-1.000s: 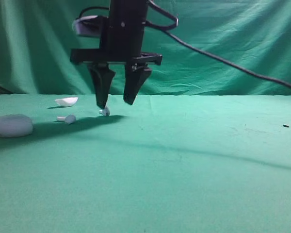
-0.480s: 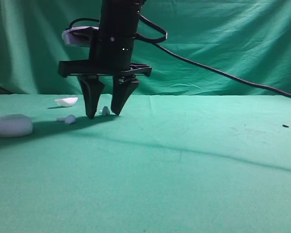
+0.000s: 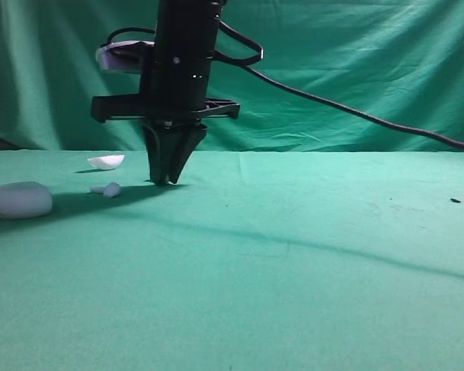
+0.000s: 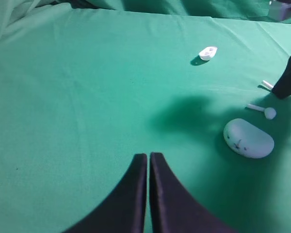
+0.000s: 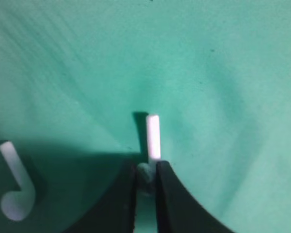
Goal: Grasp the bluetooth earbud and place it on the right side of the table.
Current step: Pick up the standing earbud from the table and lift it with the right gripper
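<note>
The right claw (image 5: pixel 146 175) stands on the green table (image 3: pixel 309 263), pinching the bluetooth earbud (image 5: pixel 153 138) by its bulb, stem poking out. The grasp step looks nearly done; next it likely needs lifting and carrying to the table's right side.

**Crowded left corner, open cloth to the right**

From my seat, the clutter sits on the left of the table (image 3: pixel 309 263): the white case (image 3: pixel 18 199) nearest the edge, the twin earbud (image 3: pixel 107 188) just beside the right gripper (image 3: pixel 164 181), and a white shell-like piece (image 3: pixel 107 161) behind them. The gripper's tips are down on the cloth among these, so I see little side room there. Its black cable (image 3: pixel 356 114) hangs across the backdrop, above the surface. Rightward I see bare green cloth, with only a small dark speck (image 3: pixel 455 201) far off
</note>
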You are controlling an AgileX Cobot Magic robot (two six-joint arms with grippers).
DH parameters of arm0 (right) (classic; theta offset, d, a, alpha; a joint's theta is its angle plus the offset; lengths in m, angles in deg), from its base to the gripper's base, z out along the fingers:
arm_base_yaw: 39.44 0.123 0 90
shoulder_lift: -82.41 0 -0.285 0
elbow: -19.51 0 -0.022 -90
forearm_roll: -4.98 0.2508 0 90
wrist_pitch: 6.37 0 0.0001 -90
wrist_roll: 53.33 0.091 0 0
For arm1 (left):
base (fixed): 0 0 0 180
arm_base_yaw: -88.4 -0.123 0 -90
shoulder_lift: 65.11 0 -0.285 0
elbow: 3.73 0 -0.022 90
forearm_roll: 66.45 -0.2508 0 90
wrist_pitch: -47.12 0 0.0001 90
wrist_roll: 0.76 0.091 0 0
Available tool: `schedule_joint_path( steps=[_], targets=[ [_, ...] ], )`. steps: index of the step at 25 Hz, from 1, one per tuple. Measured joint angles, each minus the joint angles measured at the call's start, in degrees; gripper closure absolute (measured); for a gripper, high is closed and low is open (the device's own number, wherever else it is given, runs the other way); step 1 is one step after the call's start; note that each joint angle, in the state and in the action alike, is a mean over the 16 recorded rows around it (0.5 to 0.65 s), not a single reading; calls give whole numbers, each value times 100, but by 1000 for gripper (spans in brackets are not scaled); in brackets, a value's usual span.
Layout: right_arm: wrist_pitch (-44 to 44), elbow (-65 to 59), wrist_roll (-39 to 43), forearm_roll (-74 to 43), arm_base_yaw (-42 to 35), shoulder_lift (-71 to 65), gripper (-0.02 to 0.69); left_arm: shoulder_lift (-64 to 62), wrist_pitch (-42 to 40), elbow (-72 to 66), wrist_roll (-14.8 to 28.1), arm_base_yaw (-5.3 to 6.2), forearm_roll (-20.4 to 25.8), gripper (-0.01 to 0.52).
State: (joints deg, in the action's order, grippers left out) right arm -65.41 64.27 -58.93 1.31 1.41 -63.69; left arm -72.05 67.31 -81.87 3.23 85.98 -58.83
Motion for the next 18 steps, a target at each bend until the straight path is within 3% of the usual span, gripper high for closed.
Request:
schedule_joint_path(
  steps=[4, 10, 18],
  targets=[
    [-247, 99, 24, -46, -50, 135, 588, 0, 0, 0, 0, 0, 0, 514],
    [-730, 105, 140, -85, -273, 714, 589, 0, 0, 0, 0, 0, 0, 514],
    [-1067, -976, 426, -111, -1004, 2306, 589, 0, 0, 0, 0, 0, 0, 514]
  ],
)
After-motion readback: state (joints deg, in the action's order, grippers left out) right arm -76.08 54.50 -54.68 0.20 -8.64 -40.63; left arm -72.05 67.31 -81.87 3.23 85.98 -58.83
